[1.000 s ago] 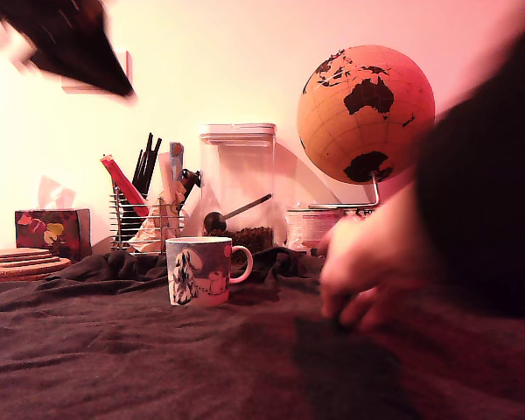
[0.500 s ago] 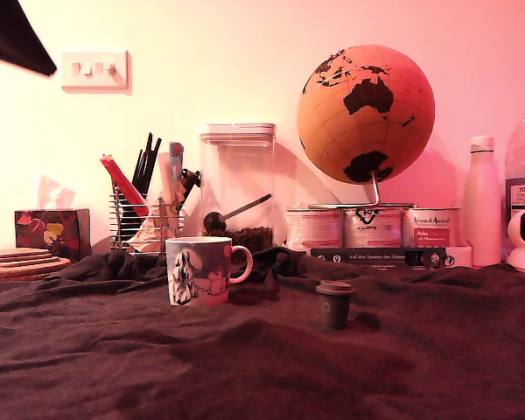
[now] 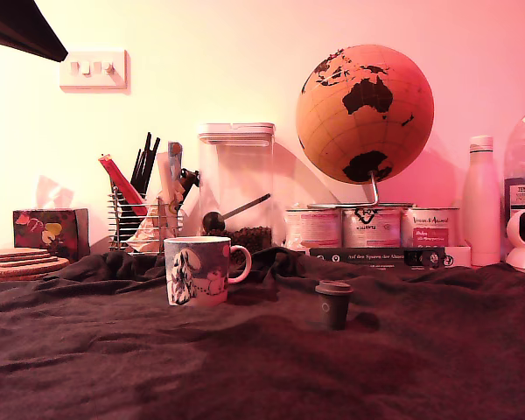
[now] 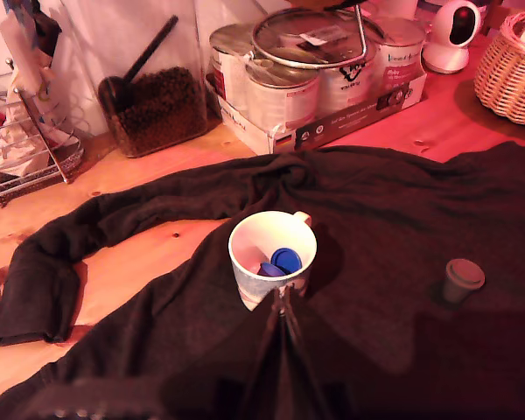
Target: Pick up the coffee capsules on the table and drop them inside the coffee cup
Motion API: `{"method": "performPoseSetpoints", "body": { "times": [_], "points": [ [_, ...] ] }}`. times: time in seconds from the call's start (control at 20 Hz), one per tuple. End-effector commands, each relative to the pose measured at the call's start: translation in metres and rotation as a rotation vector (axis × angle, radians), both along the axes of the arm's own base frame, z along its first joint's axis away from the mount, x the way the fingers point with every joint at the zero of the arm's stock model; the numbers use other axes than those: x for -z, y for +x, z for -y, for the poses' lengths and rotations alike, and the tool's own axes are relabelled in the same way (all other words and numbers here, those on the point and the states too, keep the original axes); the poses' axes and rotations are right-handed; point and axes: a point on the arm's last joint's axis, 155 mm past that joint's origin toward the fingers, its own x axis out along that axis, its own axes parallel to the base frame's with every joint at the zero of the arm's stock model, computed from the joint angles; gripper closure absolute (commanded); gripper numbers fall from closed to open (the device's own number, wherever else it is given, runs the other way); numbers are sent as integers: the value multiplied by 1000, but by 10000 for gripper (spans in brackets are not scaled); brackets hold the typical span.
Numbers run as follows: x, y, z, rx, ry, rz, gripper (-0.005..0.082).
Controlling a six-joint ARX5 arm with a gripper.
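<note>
In the exterior view the coffee cup (image 3: 197, 270) hides its contents; a grey-brown capsule (image 3: 333, 304) stands rim-up on the table (image 3: 114, 367) toward that view's right. In the wrist view the gripper (image 4: 282, 302), fingers together, is cut off; blue capsules (image 4: 280, 262) lie in the cup.

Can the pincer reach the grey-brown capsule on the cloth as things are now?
Probably yes. The grey-brown capsule stands upright and alone on the dark cloth, apart from the coffee cup, nothing over it. The pincer is shut high up, away from the cup, so it must open first.
</note>
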Motion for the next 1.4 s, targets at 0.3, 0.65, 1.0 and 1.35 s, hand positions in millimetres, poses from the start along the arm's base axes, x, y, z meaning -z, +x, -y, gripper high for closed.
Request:
{"method": "performPoseSetpoints", "body": {
  "times": [0.3, 0.65, 1.0, 1.35],
  "points": [
    [2, 2, 18, 92, -47, 71, 737],
    [35, -5, 37, 152, -125, 130, 665],
    [54, -39, 87, 295, -165, 181, 666],
    [71, -72, 116, 388, -205, 179, 666]
  ]
}}
